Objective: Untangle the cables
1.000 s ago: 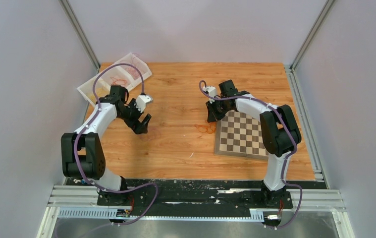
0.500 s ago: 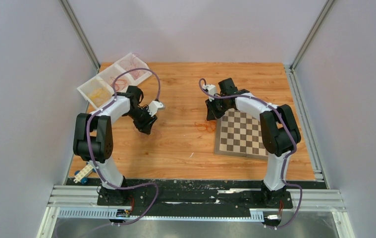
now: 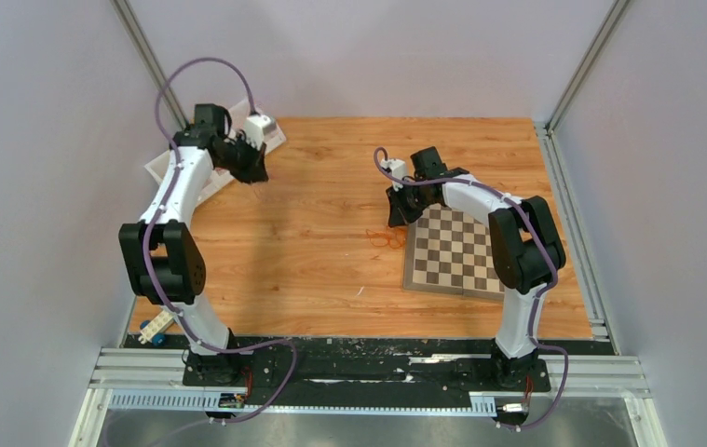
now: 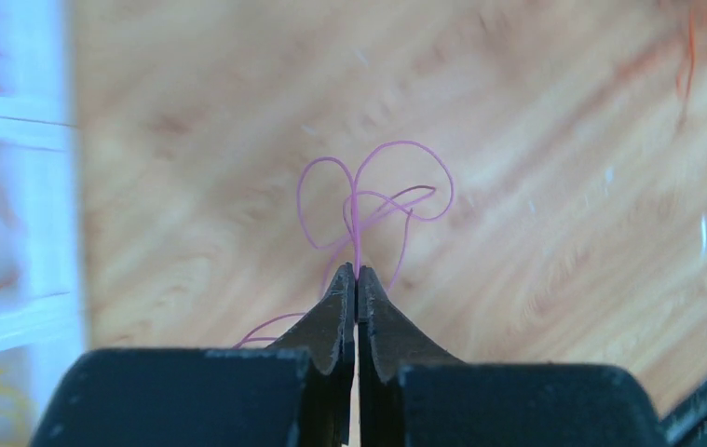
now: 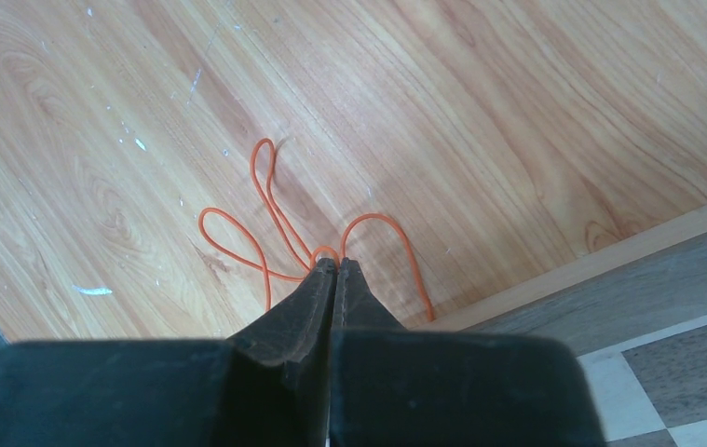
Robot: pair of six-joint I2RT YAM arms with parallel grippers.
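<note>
Two cables: one pink cable [image 4: 376, 173] in left gripper [image 4: 356, 277], one orange cable [image 5: 235, 232] in right gripper [image 5: 334, 264]. One chessboard [image 3: 453, 251], one tray [image 3: 164, 170].

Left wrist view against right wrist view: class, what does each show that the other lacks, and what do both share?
Left wrist only: a pink strand pinched in the shut left gripper, beside a white compartment tray. Right wrist only: the chessboard corner. Both: an orange strand at the shut right gripper tips, apparently pinched, and the wooden table.
</note>
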